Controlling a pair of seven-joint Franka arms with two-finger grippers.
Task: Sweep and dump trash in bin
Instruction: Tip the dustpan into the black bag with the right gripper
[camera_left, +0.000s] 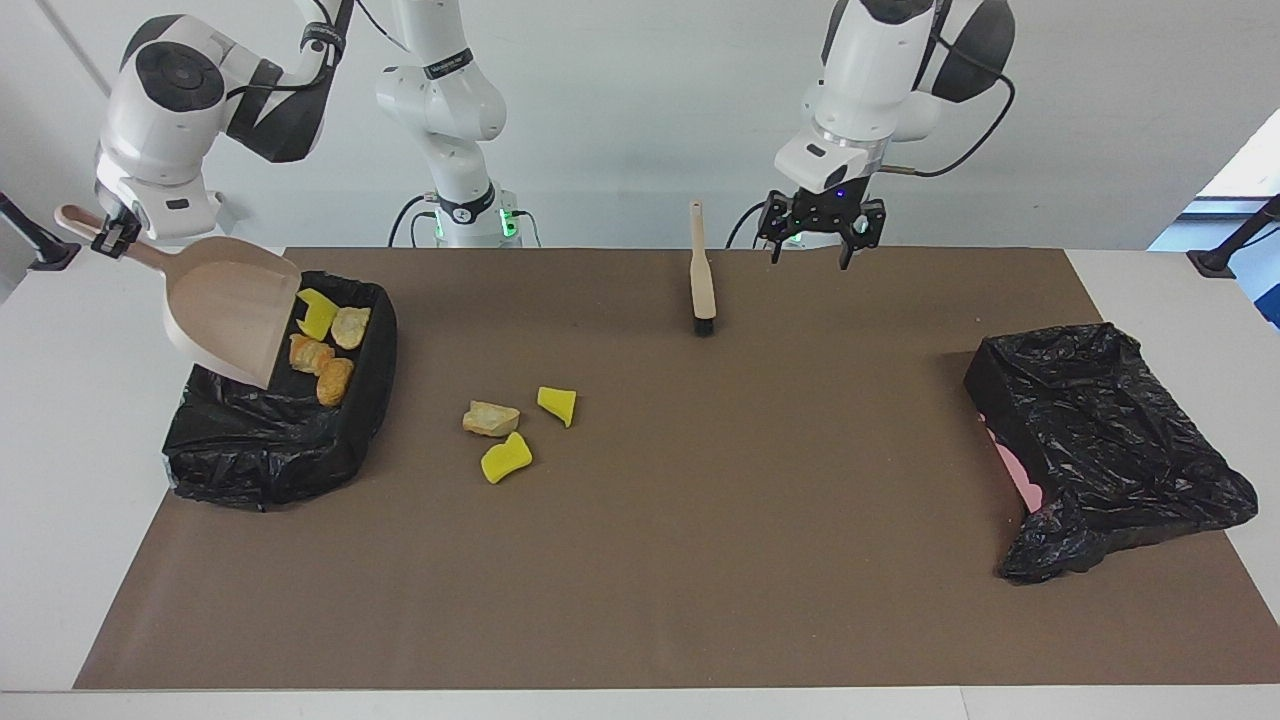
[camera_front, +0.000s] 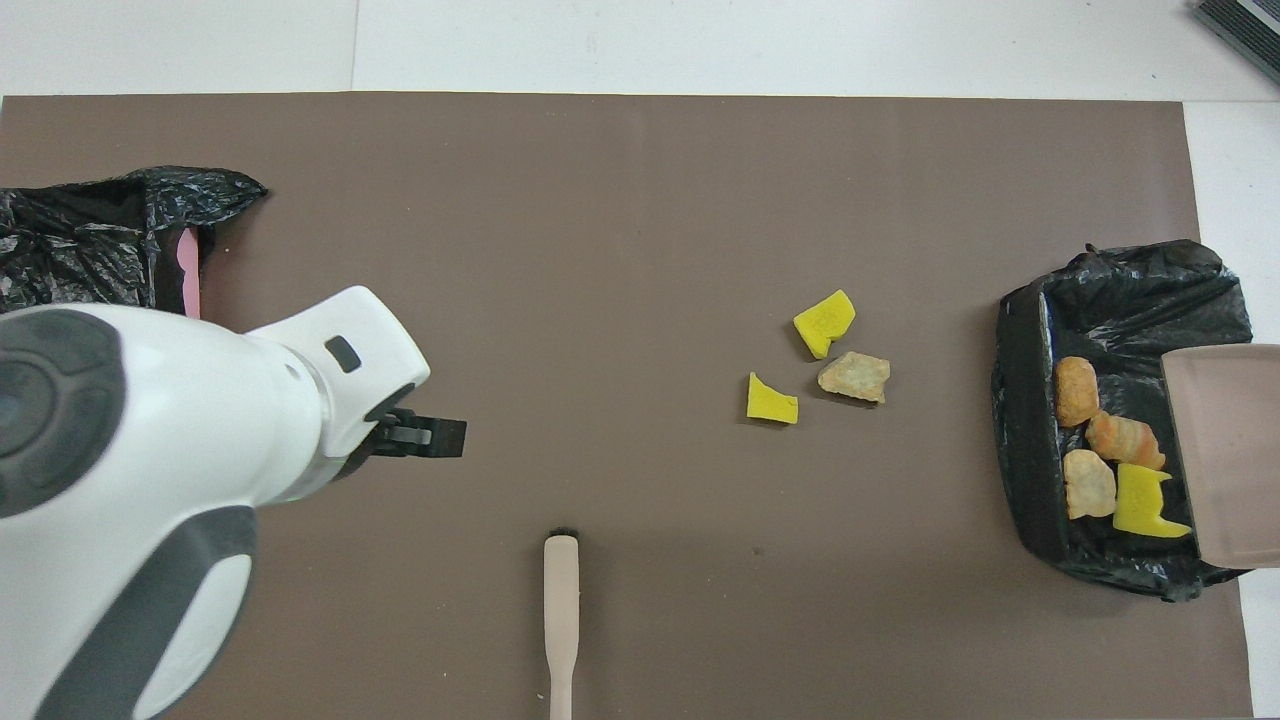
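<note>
The right gripper clamps the dustpan handle, tipping it over the bin, where four trash pieces lie. The left gripper, fingers spread, hangs raised beside the brush.

Four pieces of trash lie in the black-lined bin under the tilted dustpan, three more on the mat.

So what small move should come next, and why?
Probably the right tool should level the dustpan and carry it back to the three chunks on the mat. The pan looks emptied: four pieces lie in the bin. The brush lies free, the left tool open above the table.
</note>
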